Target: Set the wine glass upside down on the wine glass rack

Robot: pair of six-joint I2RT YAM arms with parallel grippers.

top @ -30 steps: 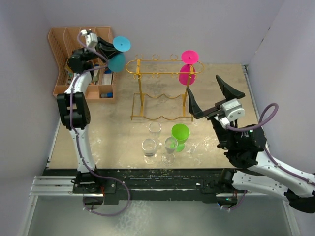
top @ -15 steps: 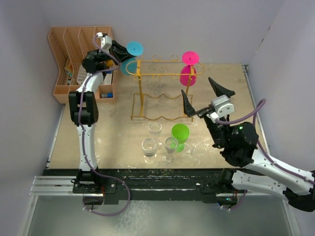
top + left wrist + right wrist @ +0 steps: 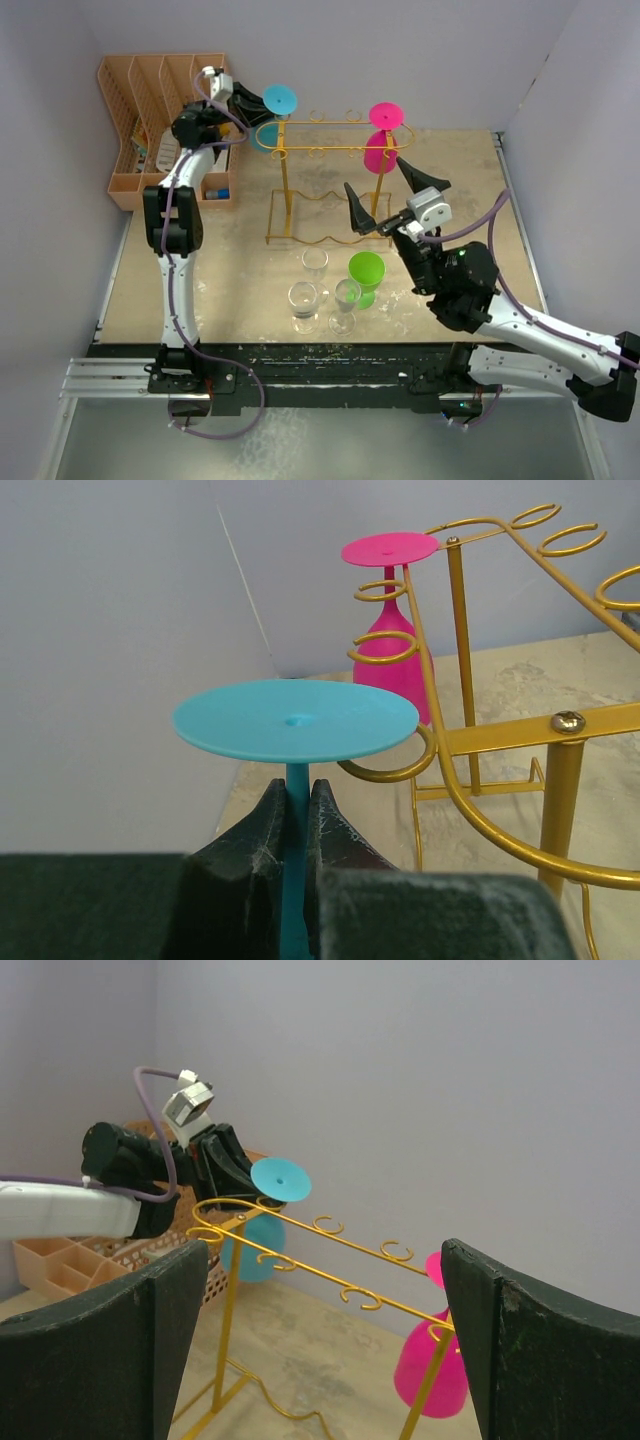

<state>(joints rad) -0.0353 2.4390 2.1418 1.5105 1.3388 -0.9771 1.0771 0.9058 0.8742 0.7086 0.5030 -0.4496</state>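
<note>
Pinching the teal wine glass by its stem, your left fingers are nearly closed on it. Glass is inverted, foot up. It sits at the left end of the golden wire wine glass rack, with the stem just outside the end loop, not within it. A pink wine glass hangs upside down at the rack's right end. Your right fingers are spread wide, holding nothing, raised near the rack's right upright. Green goblet and three clear glasses stand on the counter, on the rack's near side.
</note>
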